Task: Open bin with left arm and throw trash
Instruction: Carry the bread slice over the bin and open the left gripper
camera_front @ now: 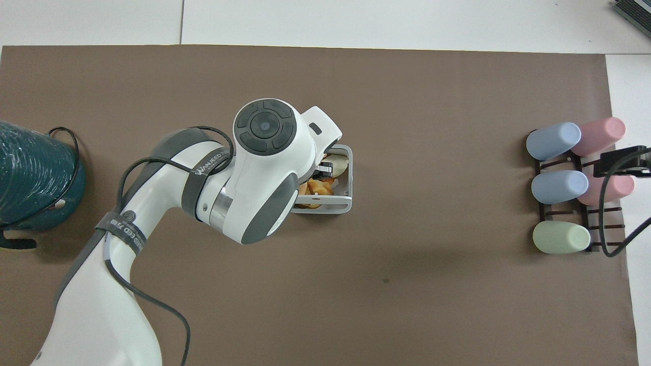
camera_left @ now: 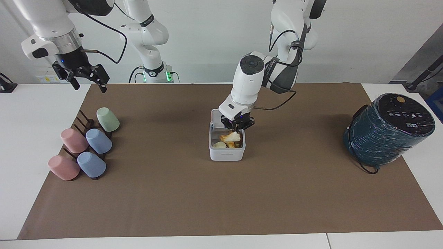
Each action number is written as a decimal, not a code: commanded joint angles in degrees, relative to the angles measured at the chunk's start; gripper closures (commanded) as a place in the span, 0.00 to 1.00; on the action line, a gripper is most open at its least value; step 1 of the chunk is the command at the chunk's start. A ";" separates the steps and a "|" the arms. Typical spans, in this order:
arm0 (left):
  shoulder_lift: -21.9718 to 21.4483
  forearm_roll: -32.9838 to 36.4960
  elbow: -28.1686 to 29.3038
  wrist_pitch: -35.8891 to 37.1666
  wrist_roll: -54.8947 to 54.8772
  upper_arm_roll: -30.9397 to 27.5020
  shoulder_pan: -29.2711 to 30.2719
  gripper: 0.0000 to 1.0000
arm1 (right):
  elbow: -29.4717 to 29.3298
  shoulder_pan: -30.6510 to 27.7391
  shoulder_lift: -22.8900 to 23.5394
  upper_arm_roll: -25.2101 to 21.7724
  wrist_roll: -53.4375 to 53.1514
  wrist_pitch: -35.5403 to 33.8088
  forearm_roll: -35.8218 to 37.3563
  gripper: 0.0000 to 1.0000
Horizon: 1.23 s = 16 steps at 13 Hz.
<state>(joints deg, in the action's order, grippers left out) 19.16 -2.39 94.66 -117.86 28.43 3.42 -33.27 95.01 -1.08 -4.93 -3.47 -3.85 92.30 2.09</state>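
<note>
bin: small white square plastic box with rounded corners [camera_left: 226, 154], smooth and glossy, thick-walled; it sits at the middle of the brown paper-like mat [camera_left: 221, 200] that covers the table. in the overhead view its pale rim [camera_front: 347, 179] shows at 3 o'clock of the left arm's wrist.
lid: flat white hinged flap [camera_left: 215, 119], standing upright on the edge of the bin nearer to the robots, partly hidden by the gripper.
trash in the bin: a smooth cream oval lump [camera_left: 219, 145] and golden-brown crusty chunks [camera_left: 231, 144], rough and flaky, lying together on the bin floor.
held scrap: a pale yellowish wedge with a browned edge [camera_left: 234, 136], hanging just over the bin's opening.
left gripper: small black clawed tool [camera_left: 237, 128], drawn narrow and pinching the wedge from above; over the bin.
left arm: glossy white jointed arm with a dark grey round joint cap [camera_left: 250, 64].
right gripper: black two-finger tool [camera_left: 86, 80] with its fingers spread wide, holding nothing, waiting high over the mat's edge at the right arm's end.
cups: five matte pastel plastic tumblers, pink, blue and green [camera_left: 98, 141], lying tilted on a dark wire rack [camera_left: 83, 122] at the right arm's end.
cylinder: big dark teal plastic-wrapped drum [camera_left: 386, 129], wrinkled film, black flat top, upright at the left arm's end.
</note>
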 commanded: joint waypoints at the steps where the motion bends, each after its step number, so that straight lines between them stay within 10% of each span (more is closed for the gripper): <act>1: -3.87 -0.69 6.77 -4.57 2.33 -0.96 -2.24 0.93 | 0.70 0.11 -0.34 0.13 0.34 1.30 0.99 0.00; 6: -3.61 -0.69 6.16 -6.32 4.00 -0.96 -2.77 0.36 | 0.70 0.11 -0.43 0.13 0.51 1.04 0.99 0.00; 9: -3.26 -1.04 5.37 -6.24 3.91 -1.05 -2.07 0.32 | -0.43 0.11 0.44 0.13 0.95 -0.45 1.16 0.00; 12: -2.03 -1.04 0.99 -2.57 3.74 -1.23 0.12 0.35 | -3.86 0.20 2.99 0.22 0.95 -2.74 1.16 0.00; 16: -2.20 -4.02 -1.65 1.39 3.39 -1.31 3.28 0.96 | -2.99 0.99 2.56 0.49 0.51 -2.21 0.81 0.00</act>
<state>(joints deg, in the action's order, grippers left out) 17.17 -4.66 95.52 -120.10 32.02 2.04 -32.20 93.18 -0.44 -2.96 -3.28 -3.85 91.14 2.09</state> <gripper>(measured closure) 0.722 0.000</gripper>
